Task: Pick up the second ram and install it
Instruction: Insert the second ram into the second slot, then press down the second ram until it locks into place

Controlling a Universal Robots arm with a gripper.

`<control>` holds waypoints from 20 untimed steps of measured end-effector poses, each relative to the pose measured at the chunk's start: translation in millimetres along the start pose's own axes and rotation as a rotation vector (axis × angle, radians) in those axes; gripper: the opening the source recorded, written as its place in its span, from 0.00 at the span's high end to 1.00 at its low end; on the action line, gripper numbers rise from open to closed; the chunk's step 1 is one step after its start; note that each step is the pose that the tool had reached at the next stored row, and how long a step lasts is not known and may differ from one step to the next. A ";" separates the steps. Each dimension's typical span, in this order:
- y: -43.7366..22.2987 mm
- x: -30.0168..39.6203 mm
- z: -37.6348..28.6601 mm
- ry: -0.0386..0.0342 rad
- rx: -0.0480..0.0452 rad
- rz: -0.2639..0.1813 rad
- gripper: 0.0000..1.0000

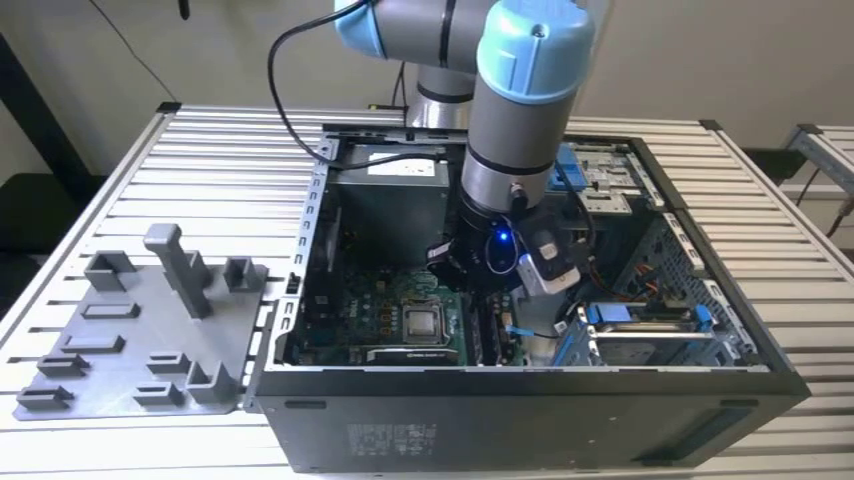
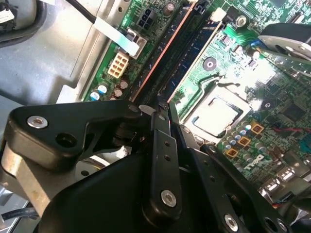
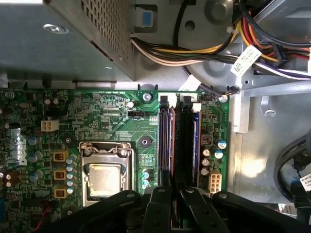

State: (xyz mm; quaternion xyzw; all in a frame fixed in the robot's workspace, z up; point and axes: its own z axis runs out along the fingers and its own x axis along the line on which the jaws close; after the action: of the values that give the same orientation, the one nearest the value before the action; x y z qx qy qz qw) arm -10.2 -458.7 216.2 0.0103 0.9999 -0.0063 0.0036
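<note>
The gripper (image 3: pixel 170 194) is down inside the computer case (image 1: pixel 400 420), jaws closed on the second ram (image 3: pixel 165 145), which stands on edge in its motherboard (image 3: pixel 112 116) slot, long axis along the slot toward the power supply (image 3: pixel 58 39), apparently being pressed home, seating unconfirmed.

1. A table of pale ribbed aluminium slats (image 1: pixel 200 180) carries the scene in the exterior view.
2. An open dark grey metal computer case (image 1: pixel 534 420) lies on its side on the slats — its green board faces up.
3. At the exterior view's left, just beside the case, rests a flat grey plastic holder plate (image 1: pixel 134 340) with upright blocks.
</note>
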 end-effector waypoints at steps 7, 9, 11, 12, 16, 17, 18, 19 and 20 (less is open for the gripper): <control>-0.2 0.0 0.9 0.0004 0.0005 0.009 0.86; -0.2 0.0 1.2 0.0004 0.0006 0.011 0.86; -0.2 0.0 1.6 0.0004 0.0003 0.016 0.86; -0.2 0.0 1.7 0.0005 0.0004 0.022 0.86; -0.2 0.0 2.5 0.0011 0.0010 0.038 0.86; -0.2 0.0 2.5 0.0011 0.0009 0.039 0.86; -0.2 0.0 2.5 0.0010 0.0008 0.039 0.86; -0.2 0.0 2.4 0.0010 0.0007 0.039 0.86; -0.2 0.0 2.4 0.0009 0.0007 0.039 0.86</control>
State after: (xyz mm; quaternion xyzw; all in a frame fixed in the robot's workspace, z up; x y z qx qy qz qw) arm -10.2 -458.9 213.8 0.0298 0.9995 -0.0065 0.0032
